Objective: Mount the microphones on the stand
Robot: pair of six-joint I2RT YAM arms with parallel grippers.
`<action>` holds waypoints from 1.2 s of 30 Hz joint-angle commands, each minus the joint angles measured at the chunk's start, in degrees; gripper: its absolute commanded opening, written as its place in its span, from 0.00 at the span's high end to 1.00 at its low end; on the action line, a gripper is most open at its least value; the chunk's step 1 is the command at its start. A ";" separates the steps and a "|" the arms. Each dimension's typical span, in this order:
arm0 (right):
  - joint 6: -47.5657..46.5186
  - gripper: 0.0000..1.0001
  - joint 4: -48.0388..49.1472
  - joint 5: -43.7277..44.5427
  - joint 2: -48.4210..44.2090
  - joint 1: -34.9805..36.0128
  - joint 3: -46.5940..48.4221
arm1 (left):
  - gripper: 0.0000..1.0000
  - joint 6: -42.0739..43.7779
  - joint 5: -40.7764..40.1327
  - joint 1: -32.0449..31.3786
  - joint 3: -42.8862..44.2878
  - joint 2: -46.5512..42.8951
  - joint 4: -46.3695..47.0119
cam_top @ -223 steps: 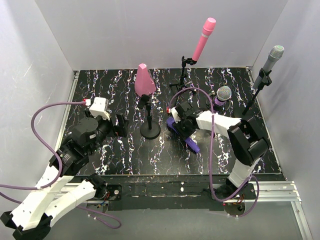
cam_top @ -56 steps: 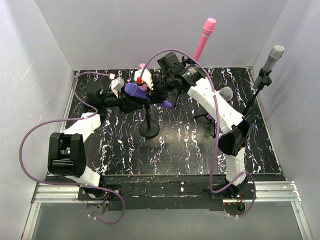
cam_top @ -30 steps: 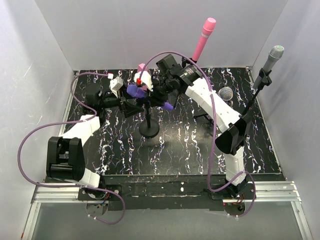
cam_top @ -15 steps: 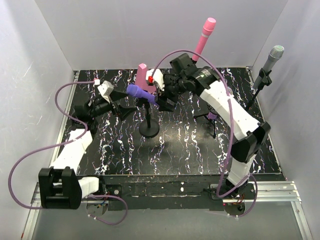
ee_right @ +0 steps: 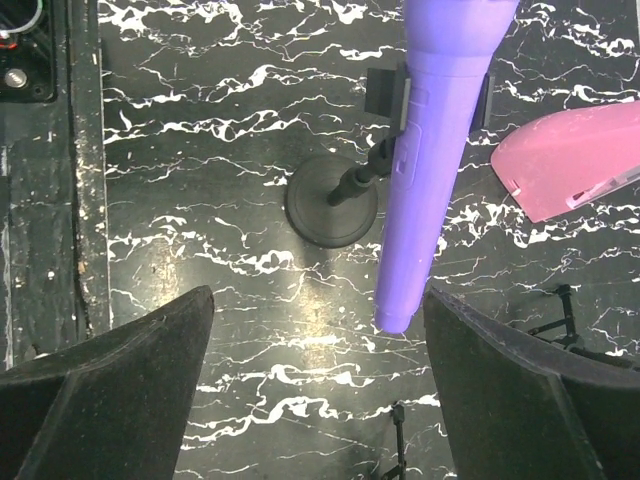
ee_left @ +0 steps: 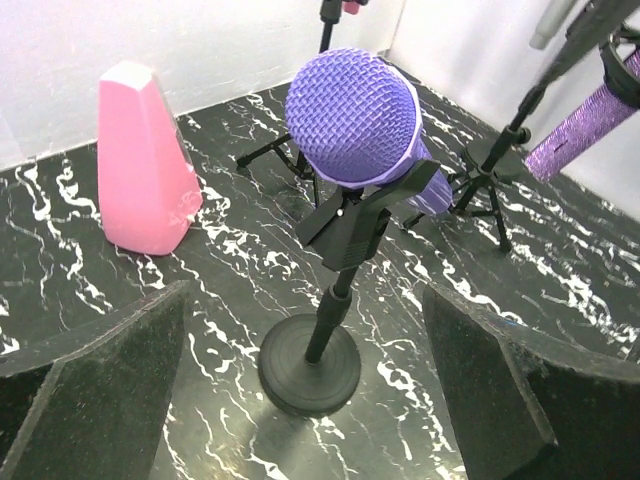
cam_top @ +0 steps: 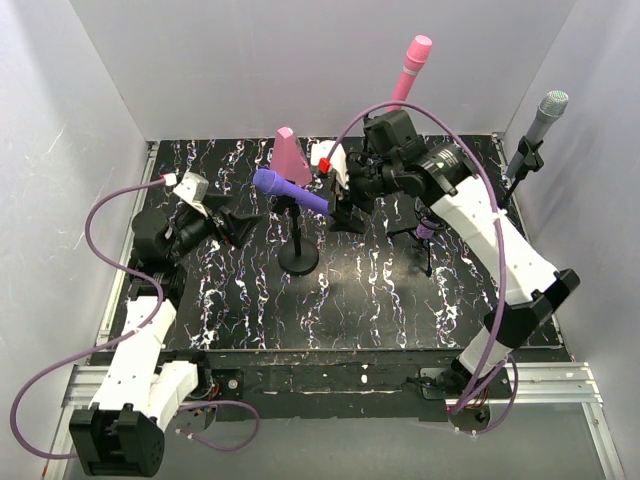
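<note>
The smooth violet microphone (ee_left: 352, 118), its rounded head a fine mesh, lies nearly level in the black clip (ee_left: 358, 212) of the centre stand (cam_top: 299, 262), a thin pole on a round disc base. The right gripper (ee_right: 315, 300) hangs by its tapered tail, dark padded fingers spread and clear of it. The left gripper (cam_top: 238, 225) faces the head, fingers spread wide. A matte pink cone-shaped block (cam_top: 290, 160) stands behind on the white-veined black table (cam_top: 380, 300).

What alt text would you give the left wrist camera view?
A violet microphone sits clipped in a round-based stand on a black marbled table, framed by the open left gripper. A pink cone-shaped block stands left; a glittery purple microphone shows upper right.
</note>
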 commanded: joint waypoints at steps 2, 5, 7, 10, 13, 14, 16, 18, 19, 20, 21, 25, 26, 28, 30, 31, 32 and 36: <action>0.20 0.03 -1.07 -2.19 -8.82 0.03 -0.57 | 0.02 -9.03 -8.00 0.18 -0.28 -4.70 -7.93; 2.30 0.02 -0.72 -2.26 -12.34 -2.41 -1.10 | 0.02 -10.88 -8.01 0.09 1.12 -5.67 -13.99; 7.73 0.02 0.77 -7.68 -14.36 -6.97 -0.93 | 0.02 -12.19 -8.09 0.09 2.09 -5.94 -16.80; 14.86 0.04 2.79 -20.16 -17.70 -17.69 -0.58 | 0.02 -14.04 -7.31 0.09 2.36 -6.55 -19.54; 21.37 0.05 4.81 -28.18 -21.39 -27.01 -0.58 | 0.02 -16.41 -5.90 0.09 1.48 -7.43 -19.63; 23.04 0.05 5.51 -29.07 -22.70 -29.74 -0.92 | 0.02 -17.12 -5.64 0.09 1.30 -7.61 -19.63; 26.73 0.05 7.18 -29.52 -25.08 -34.48 -2.67 | 0.02 -18.08 -4.76 0.09 0.95 -7.61 -19.55; 29.98 0.05 9.46 -28.56 -27.45 -39.05 -5.57 | 0.02 -18.70 -3.97 0.09 0.78 -7.17 -19.63; 32.61 0.05 11.57 -26.81 -28.51 -40.82 -7.59 | 0.02 -18.97 -3.70 0.00 0.78 -6.99 -19.81; 35.51 0.04 13.24 -24.79 -30.00 -44.40 -9.43 | 0.02 -19.06 -3.44 0.00 0.78 -6.91 -20.16; 37.54 0.04 14.74 -22.86 -31.14 -46.96 -10.58 | 0.02 -19.23 -3.35 0.00 0.78 -6.99 -20.51; 44.40 0.03 15.37 -7.76 -35.80 -52.17 -12.96 | 0.02 -18.44 -4.05 -0.61 0.78 -7.87 -22.62; 44.76 0.02 15.02 -4.33 -36.60 -52.70 -13.32 | 0.02 -18.44 -4.40 -0.79 0.78 -8.05 -23.06; 45.20 0.02 13.79 2.88 -38.27 -53.40 -13.93 | 0.02 -18.18 -4.84 -1.05 0.78 -7.96 -24.20; 45.21 0.02 13.52 9.82 -40.02 -53.58 -15.24 | 0.02 -17.83 -5.10 -1.23 0.60 -7.87 -25.08; 45.03 0.02 13.52 12.73 -41.16 -53.67 -15.95 | 0.02 -17.65 -5.19 -1.23 0.43 -8.05 -25.43; 44.86 0.02 13.00 16.24 -42.30 -53.76 -16.91 | 0.02 -17.39 -5.45 -1.40 0.34 -8.31 -25.87; 42.58 0.02 12.99 24.44 -47.31 -54.81 -23.50 | 0.02 -13.18 -10.80 -2.19 2.70 -8.66 -31.56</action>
